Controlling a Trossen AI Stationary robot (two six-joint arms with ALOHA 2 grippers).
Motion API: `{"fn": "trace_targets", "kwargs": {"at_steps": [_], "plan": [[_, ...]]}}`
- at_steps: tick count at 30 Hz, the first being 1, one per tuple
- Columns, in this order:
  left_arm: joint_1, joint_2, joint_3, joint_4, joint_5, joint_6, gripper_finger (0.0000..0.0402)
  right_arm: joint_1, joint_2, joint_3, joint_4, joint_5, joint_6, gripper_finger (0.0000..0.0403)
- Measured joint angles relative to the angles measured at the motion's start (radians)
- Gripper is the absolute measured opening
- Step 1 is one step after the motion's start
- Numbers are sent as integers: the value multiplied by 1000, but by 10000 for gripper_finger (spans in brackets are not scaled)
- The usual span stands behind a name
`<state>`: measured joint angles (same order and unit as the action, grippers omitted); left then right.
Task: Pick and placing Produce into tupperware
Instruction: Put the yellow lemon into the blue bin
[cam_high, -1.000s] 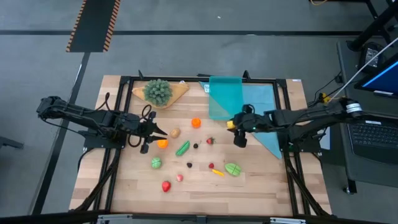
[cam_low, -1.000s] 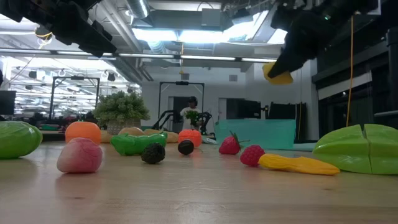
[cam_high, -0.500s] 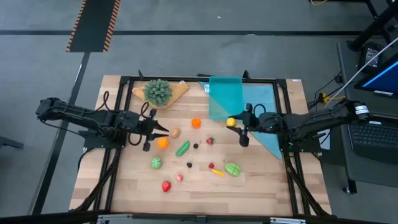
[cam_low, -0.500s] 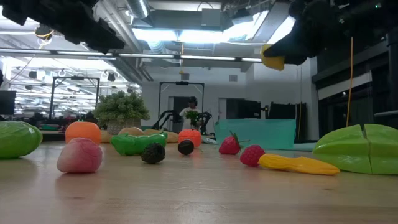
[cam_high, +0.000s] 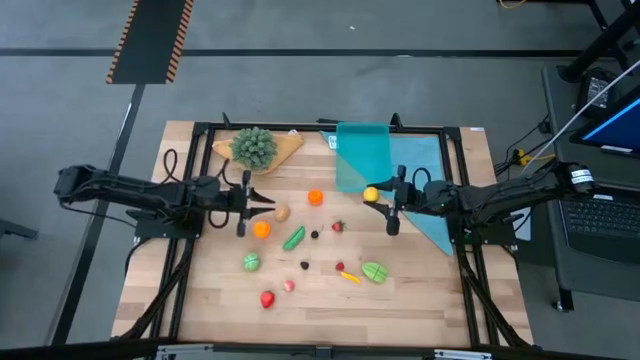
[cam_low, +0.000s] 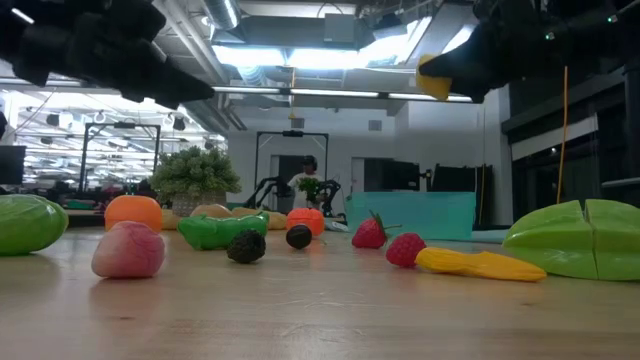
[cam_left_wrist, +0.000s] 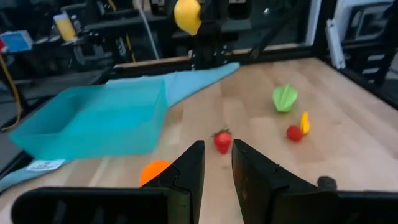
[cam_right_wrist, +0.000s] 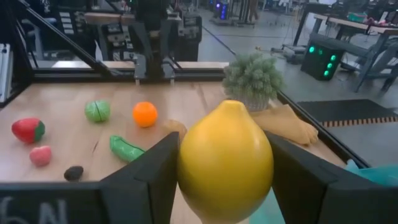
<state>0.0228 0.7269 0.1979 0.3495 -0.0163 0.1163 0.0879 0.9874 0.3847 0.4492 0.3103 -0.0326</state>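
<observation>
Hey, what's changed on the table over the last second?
The right gripper, shut on the yellow lemon, has carried it higher and closer to the teal box, now by its front edge. The left gripper slid slightly toward the plant's side of the table, fingers apart, holding nothing. The other fruit and vegetables stayed put.

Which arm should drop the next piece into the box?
The right. Its gripper already holds a lemon raised beside the box. The left gripper is empty, farther off, above the orange.
</observation>
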Motion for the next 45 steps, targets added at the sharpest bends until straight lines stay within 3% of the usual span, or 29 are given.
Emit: {"fn": "trace_targets", "kwargs": {"at_steps": [5,12,32,40,45], "plan": [[38,0,-28,73,73,29,74,0,0,0,10,0,-3,210],[91,0,-28,80,79,44,74,-9,0,0,21,7,3,210],[116,0,-28,78,79,48,74,-238,56,0,-4,73,34,210],[116,0,-28,78,79,50,74,-358,104,0,10,-11,51,210],[116,0,-28,78,79,51,74,-449,106,35,-29,-119,26,210]]}}
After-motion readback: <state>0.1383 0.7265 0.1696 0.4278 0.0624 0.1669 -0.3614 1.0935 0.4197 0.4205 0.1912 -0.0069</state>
